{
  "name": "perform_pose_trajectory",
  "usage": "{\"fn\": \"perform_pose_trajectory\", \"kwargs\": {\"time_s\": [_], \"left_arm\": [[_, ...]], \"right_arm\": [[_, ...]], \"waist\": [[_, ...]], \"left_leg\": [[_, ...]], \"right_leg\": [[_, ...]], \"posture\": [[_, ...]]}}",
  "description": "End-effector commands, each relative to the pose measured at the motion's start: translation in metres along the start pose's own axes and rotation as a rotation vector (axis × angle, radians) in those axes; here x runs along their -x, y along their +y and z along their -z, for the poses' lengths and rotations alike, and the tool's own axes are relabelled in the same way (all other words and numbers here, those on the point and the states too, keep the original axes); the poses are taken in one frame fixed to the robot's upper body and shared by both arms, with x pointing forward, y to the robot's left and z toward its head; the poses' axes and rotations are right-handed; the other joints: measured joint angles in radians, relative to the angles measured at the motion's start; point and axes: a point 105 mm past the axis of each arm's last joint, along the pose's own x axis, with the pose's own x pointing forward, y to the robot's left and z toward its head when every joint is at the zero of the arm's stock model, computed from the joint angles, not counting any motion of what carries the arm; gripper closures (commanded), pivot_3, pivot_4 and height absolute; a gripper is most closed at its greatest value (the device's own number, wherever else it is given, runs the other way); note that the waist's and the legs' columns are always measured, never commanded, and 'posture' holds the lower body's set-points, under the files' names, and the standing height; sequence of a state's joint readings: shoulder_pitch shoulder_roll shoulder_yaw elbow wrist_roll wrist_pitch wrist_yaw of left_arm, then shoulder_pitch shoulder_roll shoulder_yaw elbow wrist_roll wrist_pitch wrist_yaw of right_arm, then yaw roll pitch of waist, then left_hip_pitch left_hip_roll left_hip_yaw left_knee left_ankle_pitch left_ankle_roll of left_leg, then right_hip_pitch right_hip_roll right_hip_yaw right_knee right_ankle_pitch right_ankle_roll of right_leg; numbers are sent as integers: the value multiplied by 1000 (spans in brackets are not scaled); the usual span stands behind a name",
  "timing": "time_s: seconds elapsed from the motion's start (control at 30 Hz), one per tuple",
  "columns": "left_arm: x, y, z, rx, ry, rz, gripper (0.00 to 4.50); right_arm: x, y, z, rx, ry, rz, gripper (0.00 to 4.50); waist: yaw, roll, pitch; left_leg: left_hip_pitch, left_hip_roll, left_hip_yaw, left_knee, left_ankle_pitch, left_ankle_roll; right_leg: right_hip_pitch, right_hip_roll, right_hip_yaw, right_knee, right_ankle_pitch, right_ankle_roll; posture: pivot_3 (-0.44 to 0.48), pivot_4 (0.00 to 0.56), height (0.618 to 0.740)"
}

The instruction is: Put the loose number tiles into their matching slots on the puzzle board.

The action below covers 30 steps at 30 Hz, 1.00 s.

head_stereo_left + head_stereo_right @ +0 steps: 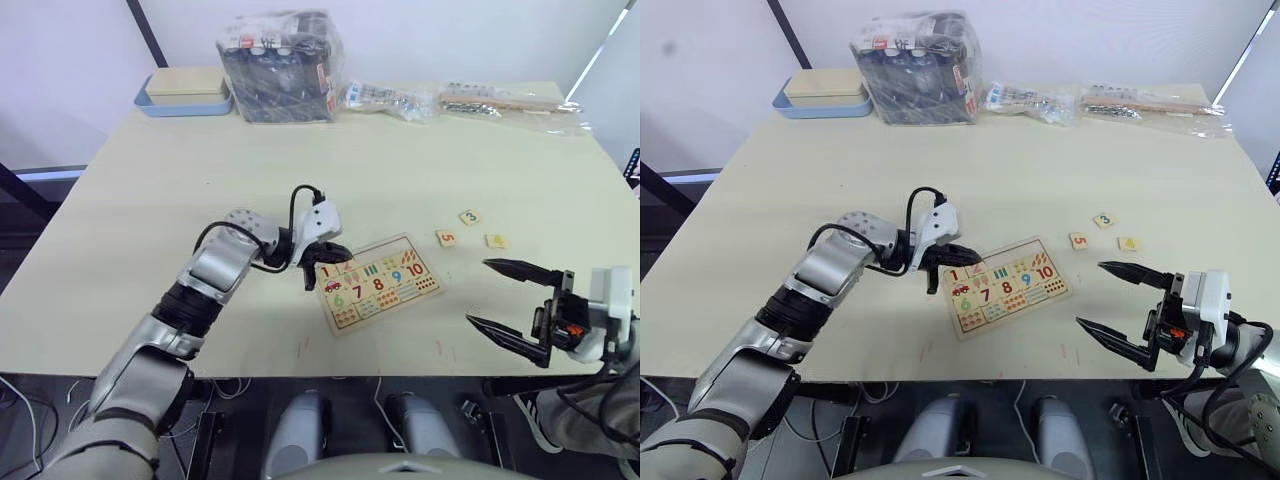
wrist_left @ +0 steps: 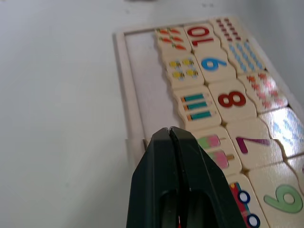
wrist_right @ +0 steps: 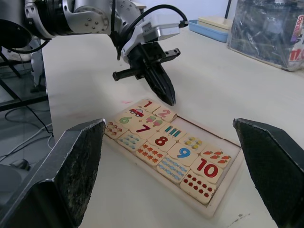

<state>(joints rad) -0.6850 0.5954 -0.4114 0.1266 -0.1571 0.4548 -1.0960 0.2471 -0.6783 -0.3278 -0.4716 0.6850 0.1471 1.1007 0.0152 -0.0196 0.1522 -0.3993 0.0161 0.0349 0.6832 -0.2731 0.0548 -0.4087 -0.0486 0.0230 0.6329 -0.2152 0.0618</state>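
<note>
The puzzle board (image 1: 385, 285) lies flat at the table's front centre. Tiles 1 (image 3: 148, 104) and 2 (image 3: 164, 113) sit in its top row, and the rest of that row is an empty recess (image 2: 147, 80). My left gripper (image 3: 169, 99) is shut with nothing in it, its tip just over the board's edge beside tile 2. Three loose tiles lie to the right of the board: the 3 (image 1: 468, 217), the 5 (image 1: 446, 238) and one whose digit I cannot read (image 1: 495, 241). My right gripper (image 1: 478, 292) stands wide open and empty, right of the board and nearer than the tiles.
At the back of the table stand a blue tray with a beige box (image 1: 185, 92), a plastic-wrapped dark box (image 1: 282, 65) and clear bags of small parts (image 1: 400, 100). The table's front edge (image 1: 330, 372) runs just below the board.
</note>
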Motion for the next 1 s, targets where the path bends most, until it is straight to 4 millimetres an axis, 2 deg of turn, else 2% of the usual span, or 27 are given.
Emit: {"fn": "perform_pose_trajectory", "kwargs": {"time_s": [0.03,0.13,0.27,0.43,0.53,0.67,0.77,0.87,1.0], "left_arm": [[-3,0,3,-45,16,-11,4451],[-6,-6,19,-40,71,9,4451],[-9,-9,27,-29,95,11,4451],[-1,-1,8,22,-31,-57,4451],[12,3,-15,79,-181,-105,4451],[37,7,-30,158,-307,-197,4451],[49,5,-33,196,-353,-249,4451],[66,14,-38,220,-478,-423,4451],[86,1,-23,296,-532,-500,4451]], "right_arm": [[0,0,-6,33,-21,3,0],[-1,1,-6,31,-21,1,0],[-2,1,-5,28,-20,-2,0],[-3,0,-5,29,-22,-7,0],[-4,-1,-4,35,-24,-2,0],[-7,-7,-3,30,-41,34,0],[-10,-10,-2,24,-52,56,0],[-16,-14,2,34,-52,94,0],[-31,-26,5,30,-70,180,0]], "waist": [[1,0,0],[-1,0,0],[0,1,-1],[0,1,-2],[-1,1,-2],[-1,1,-2],[-2,1,-2],[-1,1,-2],[-5,1,-2]], "left_leg": [[0,0,0,0,0,0],[0,0,0,0,0,0],[1,0,0,0,0,0],[1,1,0,0,0,0],[1,1,0,0,0,0],[0,2,0,0,0,0],[0,2,0,0,0,0],[1,2,0,0,0,0],[1,1,-1,0,0,0]], "right_leg": [[0,0,0,0,0,0],[0,0,0,0,0,0],[0,0,0,0,0,0],[1,0,0,0,0,0],[0,0,0,0,0,0],[0,0,-1,0,0,0],[0,0,-1,1,0,0],[0,-1,-1,1,0,0],[0,-1,-1,1,0,0]], "posture": [[0,150,740],[0,150,740],[0,150,740],[0,150,740],[0,150,740],[0,150,740],[0,150,740],[0,150,740],[0,150,740]]}}
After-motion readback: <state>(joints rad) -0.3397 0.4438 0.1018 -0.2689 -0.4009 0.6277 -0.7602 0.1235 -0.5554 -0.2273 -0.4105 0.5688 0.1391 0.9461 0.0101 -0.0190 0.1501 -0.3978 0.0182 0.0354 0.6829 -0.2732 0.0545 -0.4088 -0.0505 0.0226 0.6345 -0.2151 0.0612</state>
